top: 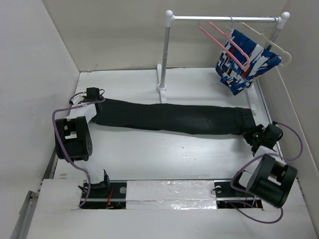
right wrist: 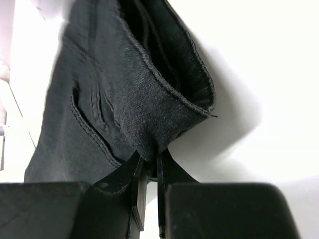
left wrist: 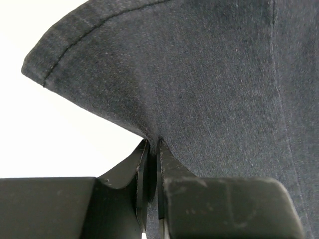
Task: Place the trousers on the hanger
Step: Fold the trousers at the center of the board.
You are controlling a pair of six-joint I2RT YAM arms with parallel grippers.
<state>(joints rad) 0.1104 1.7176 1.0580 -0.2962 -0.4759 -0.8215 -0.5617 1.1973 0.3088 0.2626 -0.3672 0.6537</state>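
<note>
The black trousers (top: 169, 118) lie stretched flat across the table, leg hems at the left and waistband at the right. My left gripper (top: 92, 103) is shut on the hem end; in the left wrist view the jaws pinch the dark cloth (left wrist: 209, 89) at the left gripper (left wrist: 152, 145). My right gripper (top: 253, 134) is shut on the waistband end; in the right wrist view a fold of the waistband (right wrist: 149, 109) is squeezed in the right gripper (right wrist: 150, 158). The pink hanger (top: 227, 42) hangs by its hook from the rail at the back right.
A white clothes rail (top: 224, 19) on a post (top: 164, 55) stands at the back. A cream hanger carrying a blue, white and red patterned garment (top: 244, 59) hangs beside the pink one. White walls enclose the table on the left, back and right.
</note>
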